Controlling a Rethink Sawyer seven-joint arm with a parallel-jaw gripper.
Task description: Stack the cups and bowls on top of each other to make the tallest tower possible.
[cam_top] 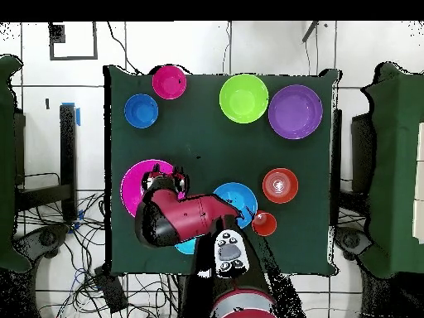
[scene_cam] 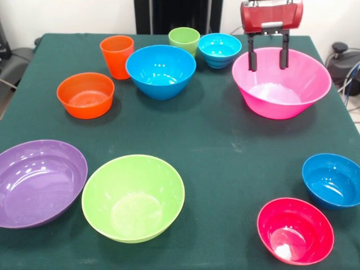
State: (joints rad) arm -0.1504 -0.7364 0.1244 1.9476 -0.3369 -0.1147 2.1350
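- Bottom of the front frame: purple bowl (scene_cam: 38, 183) at left, lime green bowl (scene_cam: 133, 198) beside it, red bowl (scene_cam: 295, 230) and a small blue bowl (scene_cam: 332, 180) at lower right
- Middle left: orange bowl (scene_cam: 85, 94)
- Upper centre: large blue bowl (scene_cam: 161, 71); behind it the orange cup (scene_cam: 117, 56), green cup (scene_cam: 184, 40) and second small blue bowl (scene_cam: 219, 49)
- Upper right: tool (scene_cam: 268, 55), fingers apart and holding nothing, hovers above the pink bowl (scene_cam: 284, 90)
- All stand apart on the green surface (scene_cam: 225, 146), nothing stacked

Ten glossy cups (scene_cam: 117, 55) and bowls (scene_cam: 133, 198) stand upright, apart, unstacked.
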